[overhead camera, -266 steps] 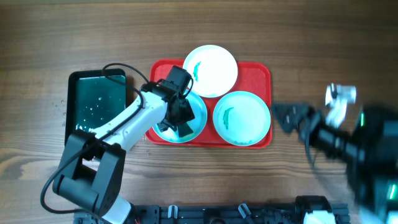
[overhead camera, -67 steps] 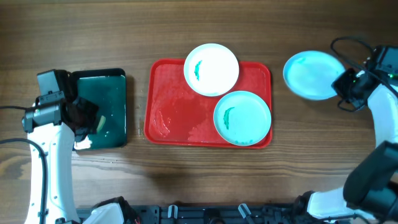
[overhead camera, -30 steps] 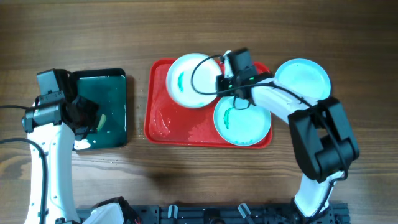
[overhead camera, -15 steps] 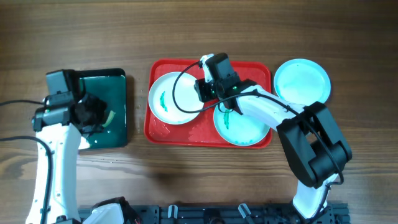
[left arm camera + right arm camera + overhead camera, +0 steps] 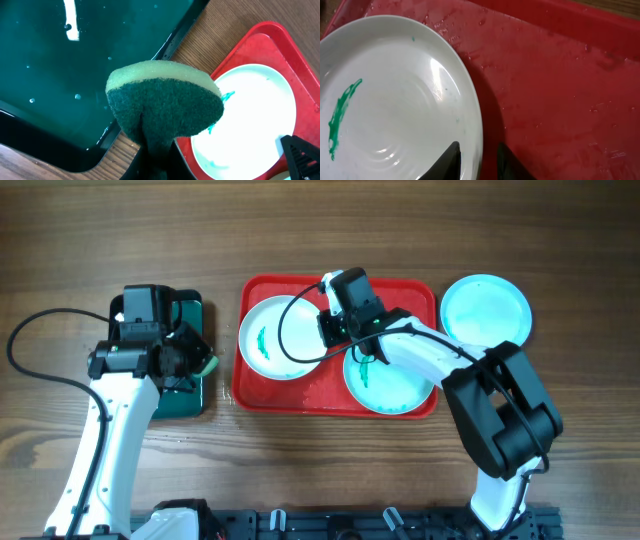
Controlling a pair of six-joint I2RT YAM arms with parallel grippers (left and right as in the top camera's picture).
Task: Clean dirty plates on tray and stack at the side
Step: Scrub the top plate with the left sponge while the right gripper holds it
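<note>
From overhead, the round shallow white plate (image 5: 280, 352) now lies at the left end of the large red plastic tray (image 5: 420, 292); two seconds ago it sat at the tray's top middle. The right gripper (image 5: 335, 332) has dragged it there after leaving the wiped pale cyan plate (image 5: 487, 308) on the wooden table (image 5: 320, 230), just right of the tray. That suggests one plate is done and the white one is being set up for scrubbing. A second pale cyan plate (image 5: 392, 372), smeared teal-green, waits at the tray's right end. The right arm reaches leftward across the tray. The left gripper (image 5: 197, 365) has swung from the small dark green black-rimmed tray (image 5: 190, 310) toward the red tray.

In the left wrist view, the left gripper (image 5: 155, 157) clamps a yellow-and-green scouring sponge (image 5: 165, 107), which hangs over the edge between the dark green tray (image 5: 75, 75) and the white plate (image 5: 250, 117), above both.

In the right wrist view, the right gripper (image 5: 477, 150) stands narrow, its fingers (image 5: 451, 160) straddling the white plate's (image 5: 395, 90) near rim and apparently pinching it. The green smear (image 5: 342, 117) remains.
</note>
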